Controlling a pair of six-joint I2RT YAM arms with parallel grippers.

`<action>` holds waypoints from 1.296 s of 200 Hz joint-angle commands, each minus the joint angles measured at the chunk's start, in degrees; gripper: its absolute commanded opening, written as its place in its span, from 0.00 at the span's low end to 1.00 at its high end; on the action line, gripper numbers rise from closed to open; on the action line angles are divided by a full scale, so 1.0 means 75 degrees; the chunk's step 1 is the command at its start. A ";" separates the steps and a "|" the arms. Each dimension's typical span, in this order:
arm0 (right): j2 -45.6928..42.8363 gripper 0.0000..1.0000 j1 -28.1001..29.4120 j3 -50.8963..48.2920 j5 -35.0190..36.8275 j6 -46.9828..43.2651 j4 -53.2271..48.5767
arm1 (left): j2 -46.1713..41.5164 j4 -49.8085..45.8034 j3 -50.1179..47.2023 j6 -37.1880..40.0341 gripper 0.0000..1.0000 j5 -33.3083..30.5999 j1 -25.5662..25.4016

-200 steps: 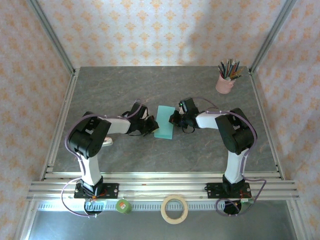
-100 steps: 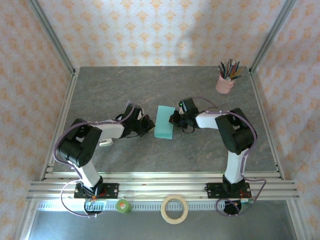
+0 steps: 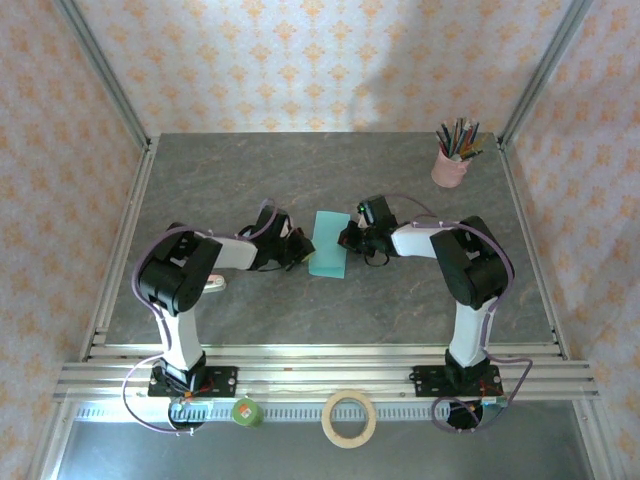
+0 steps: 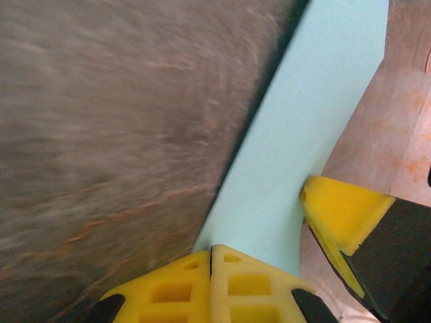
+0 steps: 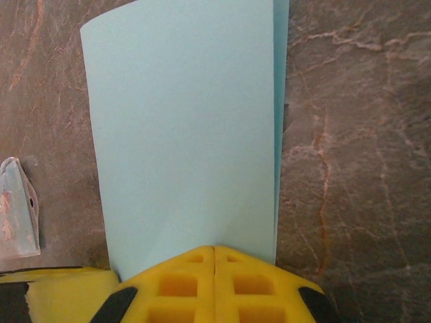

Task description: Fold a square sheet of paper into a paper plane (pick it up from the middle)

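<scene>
The square sheet of paper (image 3: 328, 257) lies folded in half into a light turquoise rectangle in the middle of the table. My left gripper (image 3: 303, 250) sits at its left long edge and is shut, with the yellow fingertips (image 4: 195, 269) resting on the paper (image 4: 303, 134). Opposite it, my right gripper (image 3: 347, 240) is shut too, its tips (image 5: 195, 266) pressed together on the right edge of the paper (image 5: 182, 134). No paper shows between either pair of jaws. Each wrist view catches the other gripper's yellow finger (image 4: 343, 215) (image 5: 60, 289).
A pink cup of pencils (image 3: 451, 165) stands at the back right. A tape roll (image 3: 349, 418) and a green object (image 3: 246, 411) lie on the front rail. A small white object (image 3: 213, 284) lies by the left arm. A small pale card (image 5: 17, 208) lies near the paper.
The left arm's elbow swung out to the left and came back, while its gripper stayed at the paper's left edge. The paper and the right arm have not moved.
</scene>
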 commanded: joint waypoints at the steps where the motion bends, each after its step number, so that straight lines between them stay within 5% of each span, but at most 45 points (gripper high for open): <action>1: 0.1111 0.00 -0.0212 -0.0695 0.2218 -0.0312 -0.2520 | -0.0388 -0.0725 -0.0314 0.0316 0.00 -0.0411 0.0286; 72: 0.1164 0.00 -0.0210 -0.0642 0.2204 -0.0301 -0.2572 | -0.0647 -0.0828 0.0405 0.0273 0.00 -0.0015 -0.0350; 133: 0.1245 0.00 -0.0227 -0.0598 0.2256 -0.0339 -0.2610 | -0.0327 -0.0526 -0.0309 0.0003 0.00 0.0039 -0.0578; 199: 0.1193 0.00 -0.0198 -0.0465 0.2380 -0.0362 -0.2669 | -0.0962 -0.1299 -0.1441 0.0458 0.00 -0.0459 -0.0269; 259: 0.1051 0.00 0.0365 0.0318 0.1902 -0.0758 -0.2756 | -0.2605 -0.2663 -0.1337 0.1800 0.00 -0.0606 0.0685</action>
